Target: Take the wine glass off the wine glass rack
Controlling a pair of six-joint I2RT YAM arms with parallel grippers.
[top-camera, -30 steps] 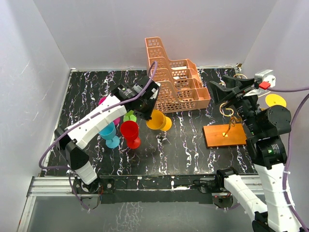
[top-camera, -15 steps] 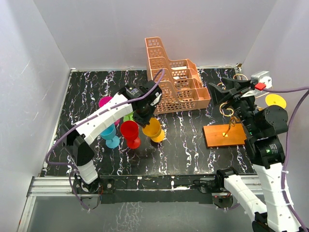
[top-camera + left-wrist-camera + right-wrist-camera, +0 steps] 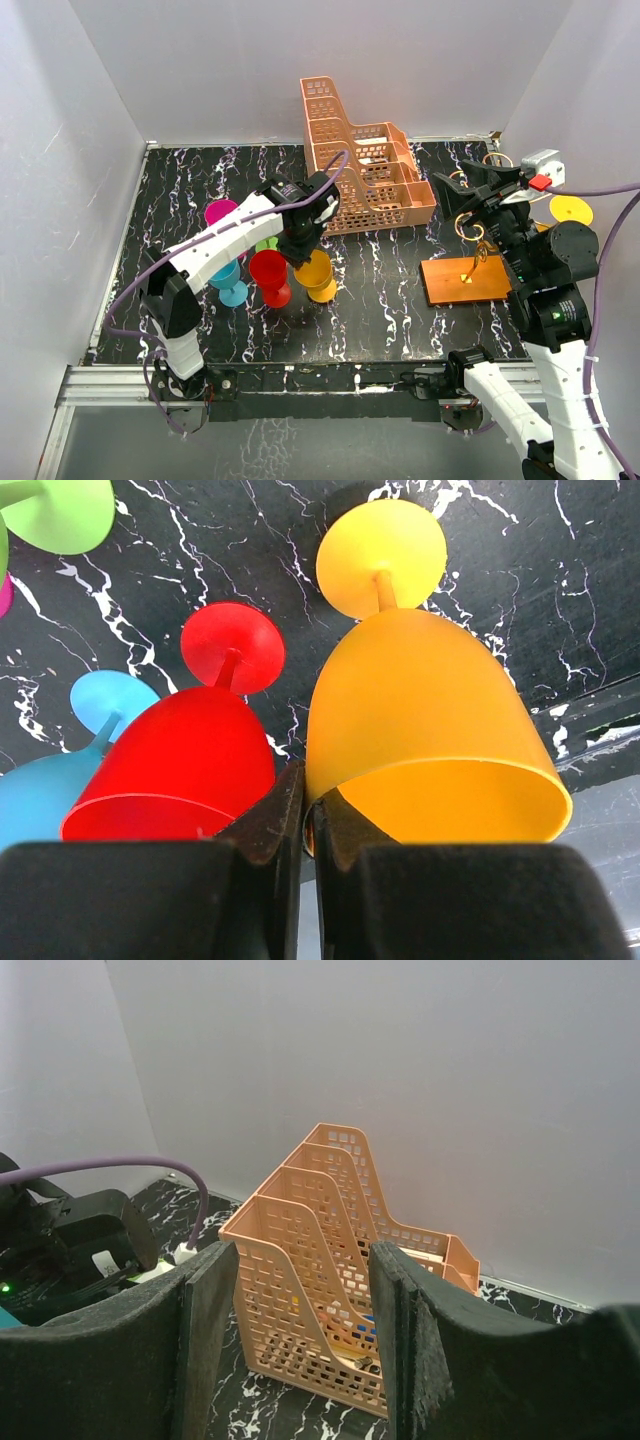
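My left gripper [image 3: 308, 802] is pinching the rim of the yellow-orange plastic wine glass [image 3: 420, 720], fingers pressed together on its wall. The glass is off the rack; its mouth faces the wrist and its stem runs straight away from the fingers, round foot farthest out, towards the black marbled table [image 3: 520, 570]. A red plastic wine glass [image 3: 185, 750] stands just beside the fingers, pointing the same way. My right gripper [image 3: 300, 1270] is spread wide, facing the peach lattice basket [image 3: 300, 1220]. The orange-brown board wine glass rack [image 3: 465, 281] lies behind its fingers, toward that arm's base
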